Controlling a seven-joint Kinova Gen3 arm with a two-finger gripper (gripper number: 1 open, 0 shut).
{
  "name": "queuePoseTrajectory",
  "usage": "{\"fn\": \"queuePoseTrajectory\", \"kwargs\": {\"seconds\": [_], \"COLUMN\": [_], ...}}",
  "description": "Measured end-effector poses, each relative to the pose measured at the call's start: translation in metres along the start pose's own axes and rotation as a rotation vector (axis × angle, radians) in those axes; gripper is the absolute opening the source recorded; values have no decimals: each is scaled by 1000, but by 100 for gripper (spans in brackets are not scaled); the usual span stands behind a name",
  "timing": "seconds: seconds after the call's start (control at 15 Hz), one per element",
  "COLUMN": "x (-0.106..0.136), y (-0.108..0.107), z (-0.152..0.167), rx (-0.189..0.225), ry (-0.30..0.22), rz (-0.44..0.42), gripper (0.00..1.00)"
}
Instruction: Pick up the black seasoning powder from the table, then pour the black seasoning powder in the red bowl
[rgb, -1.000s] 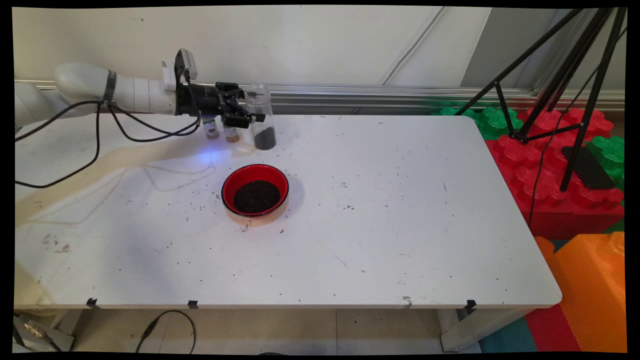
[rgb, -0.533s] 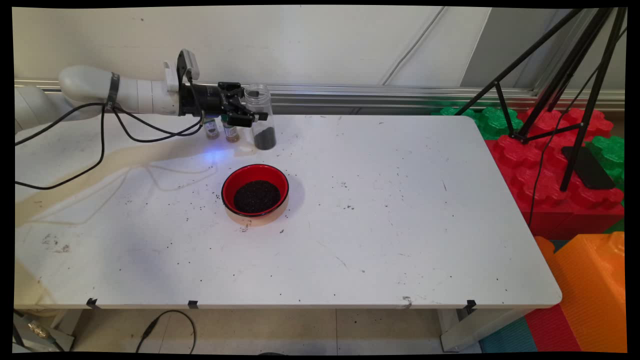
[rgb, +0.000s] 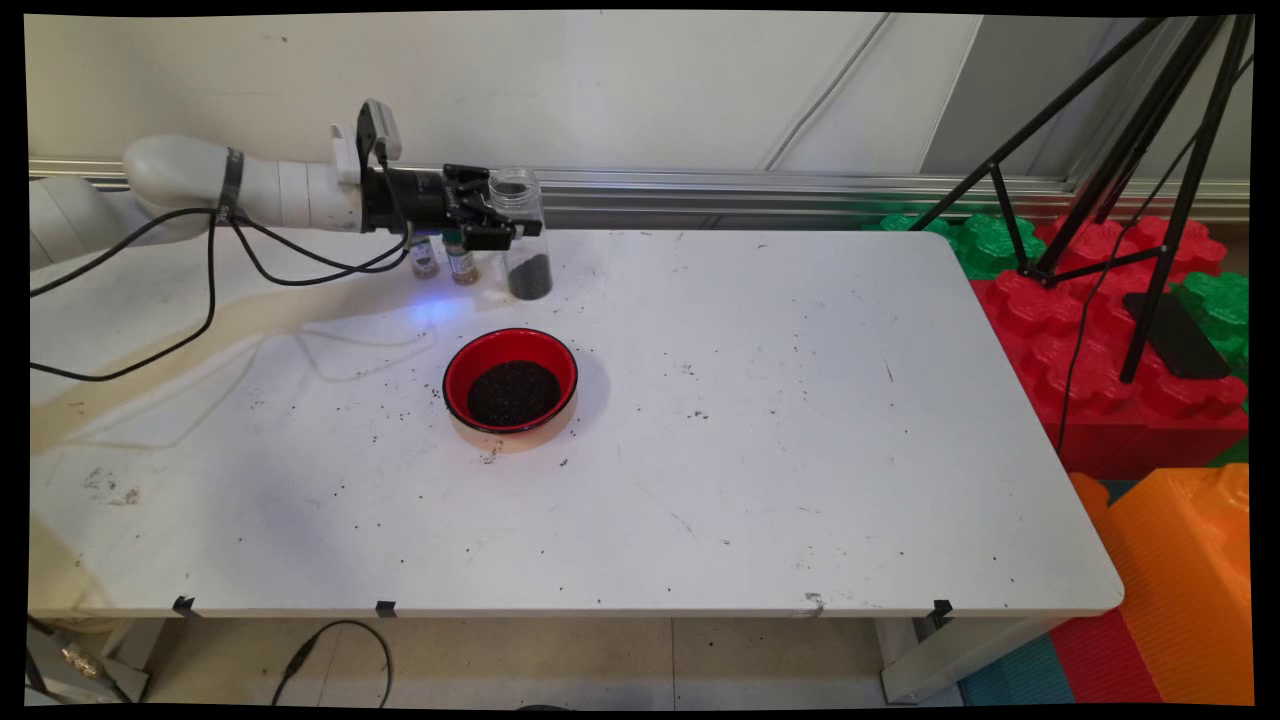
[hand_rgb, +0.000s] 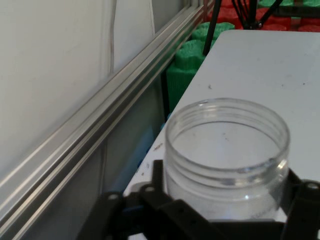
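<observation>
2 small spice bottles (rgb: 443, 260) stand at the table's (rgb: 760, 470) far edge, just behind your gripper (rgb: 505, 217) and partly hidden by it. You see a red bowl (rgb: 511, 381) of dark grains nearer the camera, well apart from the arm, with loose grains scattered on the white top around it. Black cables (rgb: 205, 270) sag from the arm above the left side of the table. A black tripod (rgb: 1120, 150) stands over red and green foam blocks (rgb: 1110, 330) off the table's right end, and an orange block (rgb: 1190, 580) sits nearer the front.

Your gripper reaches in level from the left and has closed its 2 fingers (hand_rgb: 300, 200) around a clear jar (rgb: 521, 236) near its rim. In the hand view the jar (hand_rgb: 227, 155) sits between the fingers, mouth open, no lid, threads showing round the neck. The jar stands upright at the far edge of the table, beside the spice bottles, its bottom third filled with dark grains. Its base touches the table.
</observation>
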Motion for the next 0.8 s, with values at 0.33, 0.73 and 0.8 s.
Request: {"fn": "queuePoseTrajectory", "kwargs": {"seconds": [0.33,0.73,0.8], "x": [-1,1,2], "y": [0,2,2], "z": [1,-2,-2], "rx": [-3,-12,-15], "ry": [5,18,21], "rz": [6,12,14], "gripper": [0,0,0]}}
